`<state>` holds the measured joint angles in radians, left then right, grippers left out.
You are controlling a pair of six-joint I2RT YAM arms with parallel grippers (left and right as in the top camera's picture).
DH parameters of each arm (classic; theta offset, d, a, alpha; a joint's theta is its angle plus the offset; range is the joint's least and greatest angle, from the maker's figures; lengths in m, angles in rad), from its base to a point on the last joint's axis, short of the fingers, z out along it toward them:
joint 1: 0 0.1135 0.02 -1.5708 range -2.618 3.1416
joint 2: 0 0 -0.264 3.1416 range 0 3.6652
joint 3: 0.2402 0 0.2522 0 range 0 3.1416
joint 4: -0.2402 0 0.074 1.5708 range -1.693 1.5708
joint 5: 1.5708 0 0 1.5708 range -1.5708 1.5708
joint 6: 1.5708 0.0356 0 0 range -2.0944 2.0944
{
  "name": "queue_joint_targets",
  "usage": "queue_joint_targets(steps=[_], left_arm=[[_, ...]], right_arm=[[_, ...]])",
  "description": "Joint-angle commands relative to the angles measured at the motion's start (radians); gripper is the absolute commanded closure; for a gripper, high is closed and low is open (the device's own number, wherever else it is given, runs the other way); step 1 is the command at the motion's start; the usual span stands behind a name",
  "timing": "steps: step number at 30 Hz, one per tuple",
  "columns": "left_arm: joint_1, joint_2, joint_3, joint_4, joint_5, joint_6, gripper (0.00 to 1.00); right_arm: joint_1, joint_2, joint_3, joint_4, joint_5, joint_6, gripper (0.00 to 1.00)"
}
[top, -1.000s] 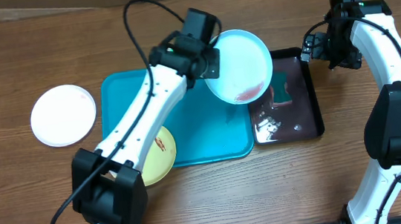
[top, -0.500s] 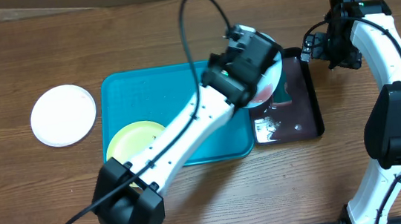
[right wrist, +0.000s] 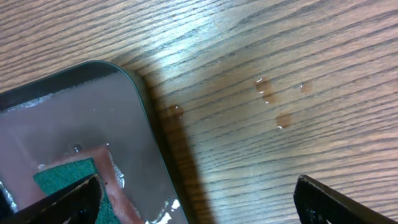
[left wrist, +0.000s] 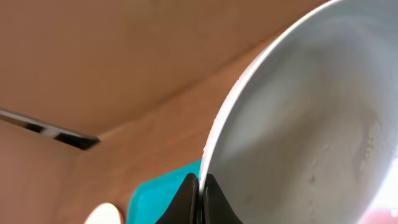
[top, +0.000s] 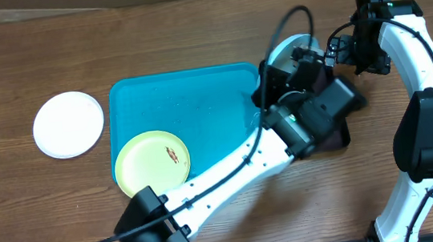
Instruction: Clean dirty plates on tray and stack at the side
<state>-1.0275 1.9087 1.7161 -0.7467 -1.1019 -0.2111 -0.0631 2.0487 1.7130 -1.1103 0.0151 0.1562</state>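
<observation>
Three plates show from overhead. White plate (top: 68,124) lies on the table (top: 33,221), left of the tray (top: 199,107) and apart from it. Yellow-green plate (top: 152,161) sits at the tray's front-left corner, overlapping the rim, with a brown smear on it. Blue plate (top: 285,45) is tilted up by the tray's far right corner. It is mostly hidden by the left arm (top: 229,168), which also covers most of the black tray (top: 344,135). Right gripper (top: 338,48) hangs near the black tray's far right corner.

Left wrist: left gripper (left wrist: 200,193) pinches the blue plate's rim. The plate's wet face fills the right side, with a corner of the tray below.

Right wrist: the right gripper's jaws stand wide, holding nothing, over bare wood with a few water drops (right wrist: 270,102). Black tray holds a green sponge (right wrist: 65,177) and some water.
</observation>
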Motion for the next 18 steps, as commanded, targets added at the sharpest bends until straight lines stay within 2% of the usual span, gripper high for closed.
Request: queue_joint_targets(steps=[1, 8, 18], left_arm=[[-0.038, -0.013, 0.032, 0.043, -0.169, 0.090, 0.96], [-0.085, -0.013, 0.032, 0.130, -0.218, 0.214, 0.96], [-0.095, -0.013, 0.032, 0.142, -0.217, 0.220, 0.96]], right_arm=[[-0.001, -0.014, 0.009, 0.006, 0.007, 0.004, 0.00], [-0.001, -0.014, 0.009, 0.006, 0.007, 0.004, 0.00], [-0.001, -0.014, 0.009, 0.006, 0.007, 0.005, 0.00]])
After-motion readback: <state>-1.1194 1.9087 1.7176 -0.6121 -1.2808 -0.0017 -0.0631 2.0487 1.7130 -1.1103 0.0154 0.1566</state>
